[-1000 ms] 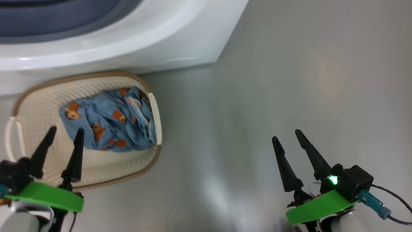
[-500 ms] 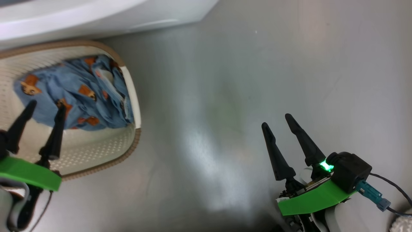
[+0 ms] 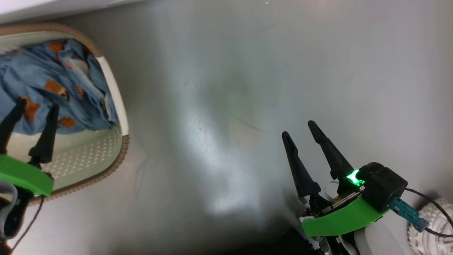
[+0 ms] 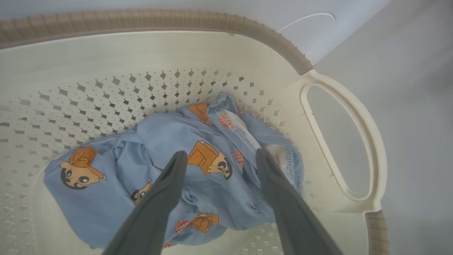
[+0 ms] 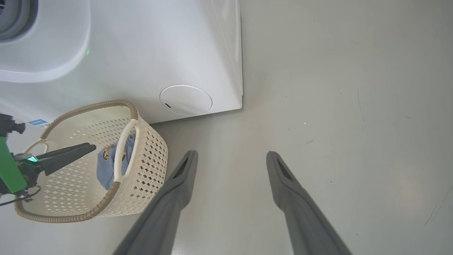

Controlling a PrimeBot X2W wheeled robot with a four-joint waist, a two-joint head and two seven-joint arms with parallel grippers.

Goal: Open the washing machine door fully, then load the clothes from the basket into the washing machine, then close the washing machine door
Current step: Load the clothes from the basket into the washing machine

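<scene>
The left pincer (image 4: 221, 154) hung released, fingers spread, over the clothes (image 4: 106, 177), which lay bunched in the basket (image 4: 106, 49); contact could not be told. The basket stood on the floor (image 5: 336, 88) just before the washing machine (image 5: 141, 42), near its service flap (image 5: 185, 100). The right pincer (image 5: 231, 154) was released, grasping nothing, above the floor, well apart from the basket.

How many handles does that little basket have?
2: one handle on the basket's side facing the grey floor, the other handle on its opposite side.
</scene>
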